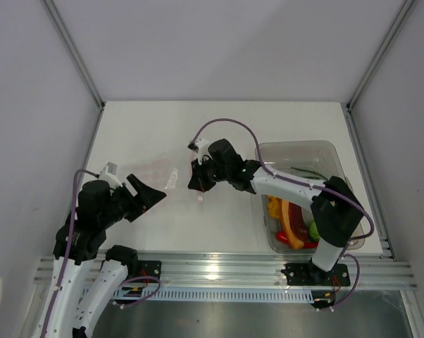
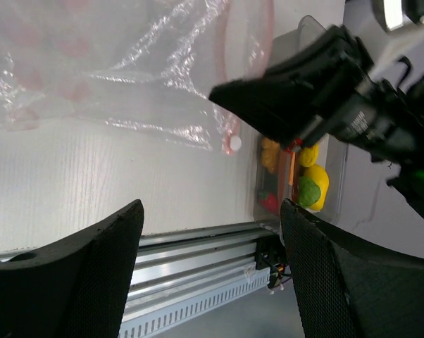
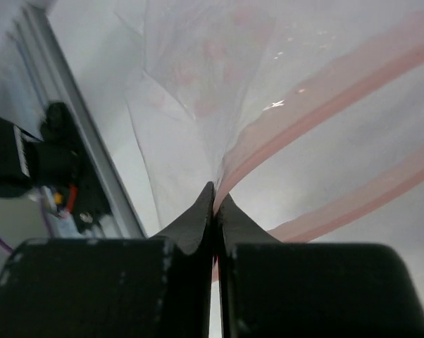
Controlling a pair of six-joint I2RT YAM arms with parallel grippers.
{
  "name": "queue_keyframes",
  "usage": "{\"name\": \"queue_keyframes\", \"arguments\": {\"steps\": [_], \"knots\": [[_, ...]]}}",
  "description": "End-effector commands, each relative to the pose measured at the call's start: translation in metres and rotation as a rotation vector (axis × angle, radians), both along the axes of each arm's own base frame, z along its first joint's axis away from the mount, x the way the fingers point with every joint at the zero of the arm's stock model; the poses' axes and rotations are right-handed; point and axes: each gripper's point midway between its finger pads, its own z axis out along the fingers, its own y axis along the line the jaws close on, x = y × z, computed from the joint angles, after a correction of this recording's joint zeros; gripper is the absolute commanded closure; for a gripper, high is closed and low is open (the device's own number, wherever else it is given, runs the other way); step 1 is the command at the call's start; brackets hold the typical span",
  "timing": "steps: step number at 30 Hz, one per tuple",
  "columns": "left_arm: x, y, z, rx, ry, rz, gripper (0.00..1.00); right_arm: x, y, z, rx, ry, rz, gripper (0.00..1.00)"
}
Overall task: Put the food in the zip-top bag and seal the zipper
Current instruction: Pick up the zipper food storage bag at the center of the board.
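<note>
The zip-top bag (image 1: 154,173) lies floppy on the table between my two grippers; it also shows in the left wrist view (image 2: 106,70). My right gripper (image 3: 214,193) is shut on the pink zipper (image 3: 325,95) at the bag's mouth edge and lifts it a little; in the top view the right gripper (image 1: 196,184) is at the bag's right end. My left gripper (image 1: 147,200) is open and empty, near the bag's left front; its jaws stand wide apart (image 2: 212,239). The food (image 1: 294,222) lies in a clear bin: yellow, green, red and orange pieces (image 2: 309,184).
The rigid clear bin (image 1: 296,145) stands at the right of the table, its near end holding the food. A metal rail (image 1: 219,266) runs along the table's front edge. White walls enclose the table on three sides. A small white slider (image 2: 234,143) sits at the bag's corner.
</note>
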Motion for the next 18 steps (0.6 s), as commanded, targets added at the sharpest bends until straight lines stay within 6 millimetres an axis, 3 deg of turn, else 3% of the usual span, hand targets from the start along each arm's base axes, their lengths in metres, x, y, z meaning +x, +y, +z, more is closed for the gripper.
{"name": "queue_keyframes", "arguments": {"steps": [1,6,9,11,14,18], "knots": [[0.008,0.003,0.017,-0.007,-0.033,0.037,0.2,-0.008,-0.035,0.014,-0.248,-0.244,0.028,1.0],[0.013,-0.004,0.036,-0.054,-0.047,0.025,0.2,-0.025,-0.06,0.042,-0.371,-0.429,0.094,1.0],[0.013,-0.008,0.054,-0.083,-0.078,0.011,0.2,-0.03,-0.072,0.068,-0.401,-0.531,0.124,1.0],[0.015,-0.013,0.063,-0.104,-0.073,-0.01,0.2,-0.032,-0.08,0.097,-0.385,-0.602,0.136,1.0],[0.015,-0.019,0.071,-0.134,-0.077,-0.03,0.2,-0.038,-0.086,0.12,-0.376,-0.664,0.19,1.0],[0.018,-0.028,0.082,-0.199,-0.086,-0.049,0.2,-0.06,-0.085,0.147,-0.296,-0.678,0.288,1.0]]}}
